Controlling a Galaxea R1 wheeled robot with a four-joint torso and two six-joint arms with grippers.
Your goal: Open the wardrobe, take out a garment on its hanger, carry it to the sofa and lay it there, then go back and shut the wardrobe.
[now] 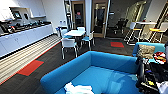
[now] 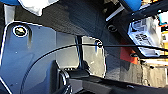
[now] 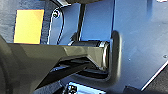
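The bright blue sofa spreads across the lower middle of the head view, its rounded back towards the room. The white garment lies crumpled on the seat near the sofa's left arm, at the picture's lower edge. I cannot make out the hanger in the bunched cloth. In the left wrist view a piece of the white garment shows beside a strip of blue sofa, above dark carpet.
A white table with white chairs stands beyond the sofa. Low white kitchen cabinets line the left wall. A second blue seat with a cushion is at the right, and dark equipment crowds the right edge. Red carpet patch lies at the left.
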